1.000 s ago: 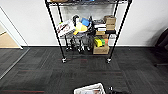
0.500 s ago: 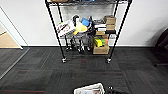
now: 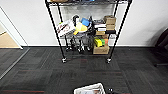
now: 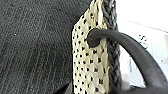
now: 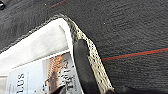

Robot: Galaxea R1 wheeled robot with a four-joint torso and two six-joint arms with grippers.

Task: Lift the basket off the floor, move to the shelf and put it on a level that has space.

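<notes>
At six o'clock the head view's edge cut off most of the basket (image 3: 90, 89). At twelve o'clock the shelf (image 3: 88, 30) lost its top, and the clutter there blurred together.

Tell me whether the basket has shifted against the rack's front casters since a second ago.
No. In the head view the basket sits at the same spot below the shelf casters as before.

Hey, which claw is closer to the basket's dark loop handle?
Left, most likely: its wrist camera sits right against the loop handle on the basket's woven wall. The right wrist camera looks along the basket's rim beside the magazine instead.
</notes>
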